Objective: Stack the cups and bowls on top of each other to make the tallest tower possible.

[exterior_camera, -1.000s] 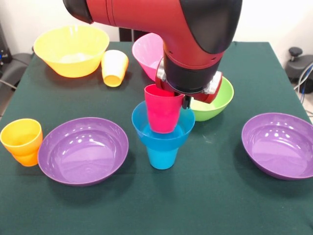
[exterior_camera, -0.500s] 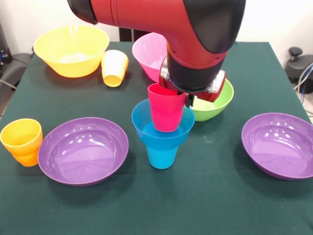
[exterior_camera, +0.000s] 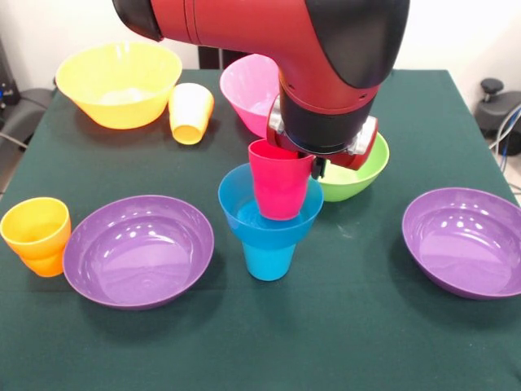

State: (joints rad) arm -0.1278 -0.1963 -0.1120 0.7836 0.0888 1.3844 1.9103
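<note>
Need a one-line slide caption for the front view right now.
Sawyer arm over a red cup sitting tilted in the small blue bowl atop the blue cup.

Red cup shifted slightly rightward in small blue bowl.

The arm's bulk hides part of the claw, but it can be seen closed at the red cup's rim. It also covers much of the pink bowl and the green bowl's far left side. The right purple bowl is cut off at the edge.
</note>
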